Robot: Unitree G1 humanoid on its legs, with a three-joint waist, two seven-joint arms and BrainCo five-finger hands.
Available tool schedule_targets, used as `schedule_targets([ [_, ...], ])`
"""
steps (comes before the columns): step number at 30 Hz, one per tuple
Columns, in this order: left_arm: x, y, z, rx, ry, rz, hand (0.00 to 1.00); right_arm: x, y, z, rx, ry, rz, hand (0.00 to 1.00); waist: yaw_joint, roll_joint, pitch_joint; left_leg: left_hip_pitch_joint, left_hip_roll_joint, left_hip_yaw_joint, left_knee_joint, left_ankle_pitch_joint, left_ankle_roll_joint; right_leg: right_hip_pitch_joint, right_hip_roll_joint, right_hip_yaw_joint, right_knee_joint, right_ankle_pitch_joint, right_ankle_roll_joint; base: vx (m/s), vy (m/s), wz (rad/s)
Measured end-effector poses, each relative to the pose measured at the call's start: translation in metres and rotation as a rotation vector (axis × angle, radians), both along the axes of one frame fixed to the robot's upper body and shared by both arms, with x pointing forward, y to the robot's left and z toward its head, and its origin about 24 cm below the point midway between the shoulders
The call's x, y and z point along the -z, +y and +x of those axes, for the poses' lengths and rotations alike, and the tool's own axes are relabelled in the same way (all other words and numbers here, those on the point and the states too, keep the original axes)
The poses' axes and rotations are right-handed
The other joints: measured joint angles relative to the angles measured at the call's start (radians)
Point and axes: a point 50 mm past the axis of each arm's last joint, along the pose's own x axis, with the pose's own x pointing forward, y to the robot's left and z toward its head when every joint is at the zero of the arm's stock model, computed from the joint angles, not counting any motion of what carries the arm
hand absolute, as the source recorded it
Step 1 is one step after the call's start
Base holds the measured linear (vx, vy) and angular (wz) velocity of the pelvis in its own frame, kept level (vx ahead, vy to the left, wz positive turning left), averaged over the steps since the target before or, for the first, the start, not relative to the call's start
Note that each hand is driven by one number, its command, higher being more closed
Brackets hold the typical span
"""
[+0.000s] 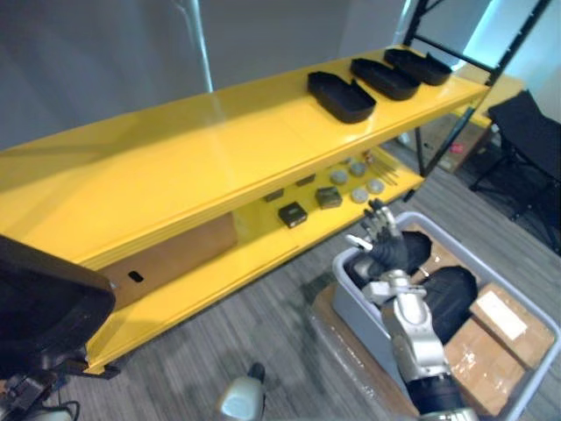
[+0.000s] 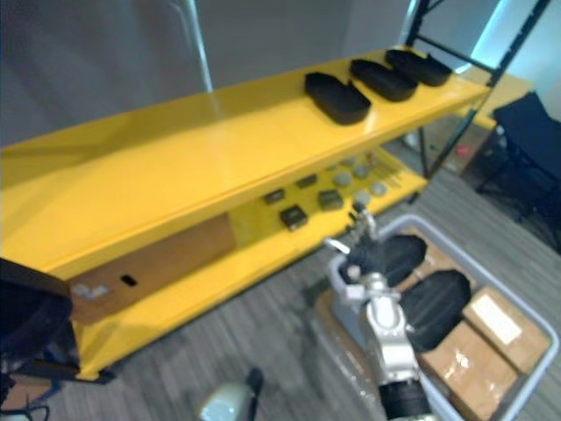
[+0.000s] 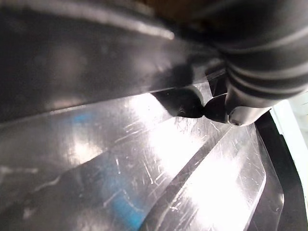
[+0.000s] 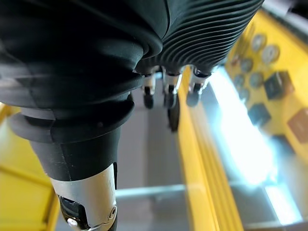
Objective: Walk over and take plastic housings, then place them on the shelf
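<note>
Nearest, at the lower left of the eye views: one black housing (image 1: 44,303) sits close under the camera. In the left wrist view my left hand (image 3: 255,67) is hard against its glossy dark surface. A dark fingertip touches the plastic, but I cannot tell whether my fingers are curled on it or straight.

Next out, on my right side: my right hand (image 1: 377,235) is over the far left end of a grey bin (image 1: 358,307). The fingers are straight and apart and hold nothing. The right wrist view shows their dark tips in a free row.

Bin contents: dark rounded housings (image 1: 456,298) just beside the hand, with cardboard boxes (image 1: 504,320) packed against them on the right.

Beyond the bin is a yellow shelf (image 1: 202,149) with two boards, standing on grey carpet (image 1: 263,333).
- Lower board: small dark blocks (image 1: 292,213) and a cluster of grey discs (image 1: 359,189), near each other, straight past my right fingertips.
- Top board, far right end: three black housings (image 1: 340,95) lie flat in a row, open side up and just beside one another. The rest of this board is bare yellow.
</note>
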Motion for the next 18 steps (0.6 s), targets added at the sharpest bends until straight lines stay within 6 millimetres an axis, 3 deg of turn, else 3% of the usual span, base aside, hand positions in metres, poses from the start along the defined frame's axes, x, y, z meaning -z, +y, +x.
schedule_targets([
  [2, -0.012, -0.004, 0.016, 0.082, -0.007, 0.076, 1.00, 0.002, -0.008, -0.009, 0.028, -0.004, -0.018, 0.00, -0.027, -0.002, 0.002, 0.004, -0.006, -0.076, -0.038, 0.035, 0.004, -0.043, 0.009, 0.111, 0.104, 0.012, -0.019, 0.06, -0.024, 1.07],
  [3, -0.018, -0.008, 0.026, 0.141, -0.021, 0.116, 1.00, 0.001, -0.015, -0.014, 0.056, -0.018, -0.033, 0.00, -0.051, 0.012, 0.011, 0.011, -0.003, -0.132, -0.075, 0.066, 0.006, -0.069, 0.044, 0.199, 0.138, -0.083, -0.026, 0.07, -0.094, 1.27],
  [5, -0.021, -0.017, 0.039, 0.212, -0.042, 0.120, 1.00, -0.005, -0.025, -0.016, 0.079, -0.049, -0.071, 0.00, -0.074, 0.018, 0.018, 0.016, -0.001, -0.182, -0.115, 0.109, -0.012, -0.092, 0.092, 0.252, 0.127, -0.191, -0.024, 0.04, -0.136, 0.91],
  [6, -0.020, -0.018, 0.042, 0.224, -0.047, 0.115, 1.00, -0.009, -0.028, -0.015, 0.085, -0.068, -0.087, 0.00, -0.074, 0.015, 0.022, 0.015, -0.002, -0.181, -0.118, 0.115, -0.014, -0.105, 0.093, 0.252, 0.113, -0.208, -0.024, 0.00, -0.127, 0.39],
  [8, -0.019, -0.020, 0.046, 0.236, -0.053, 0.102, 1.00, -0.029, -0.033, -0.006, 0.088, -0.157, -0.137, 0.00, -0.073, 0.003, 0.049, 0.001, -0.011, -0.169, -0.115, 0.127, -0.033, -0.153, 0.114, 0.252, 0.026, -0.198, -0.033, -0.08, -0.166, -0.02],
  [9, -0.017, -0.022, 0.049, 0.242, -0.054, 0.087, 1.00, -0.040, -0.035, -0.002, 0.097, -0.207, -0.162, 0.00, -0.072, -0.007, 0.067, -0.004, -0.024, -0.161, -0.117, 0.130, -0.044, -0.158, 0.108, 0.252, -0.001, -0.191, 0.016, -0.12, -0.207, -0.14],
  [10, -0.013, -0.025, 0.052, 0.260, -0.040, 0.064, 1.00, -0.046, -0.038, 0.001, 0.107, -0.230, -0.176, 0.00, -0.071, 0.023, 0.082, -0.007, -0.005, -0.147, -0.117, 0.125, -0.045, -0.150, 0.125, 0.257, -0.038, -0.181, 0.033, -0.11, -0.155, -0.16],
  [12, -0.009, -0.026, 0.051, 0.273, -0.006, 0.065, 1.00, -0.047, -0.040, 0.000, 0.128, -0.231, -0.174, 0.00, -0.079, 0.050, 0.095, -0.001, 0.035, -0.088, -0.118, 0.126, -0.046, -0.138, 0.148, 0.252, -0.054, -0.175, 0.028, -0.10, -0.113, -0.09],
  [18, -0.004, -0.030, 0.055, 0.293, 0.001, 0.041, 1.00, -0.067, -0.045, 0.002, 0.185, -0.319, -0.163, 0.00, -0.078, 0.055, 0.118, -0.018, 0.067, -0.040, -0.086, 0.125, -0.066, -0.172, 0.163, 0.291, -0.024, -0.170, 0.019, -0.01, -0.037, -0.16],
])
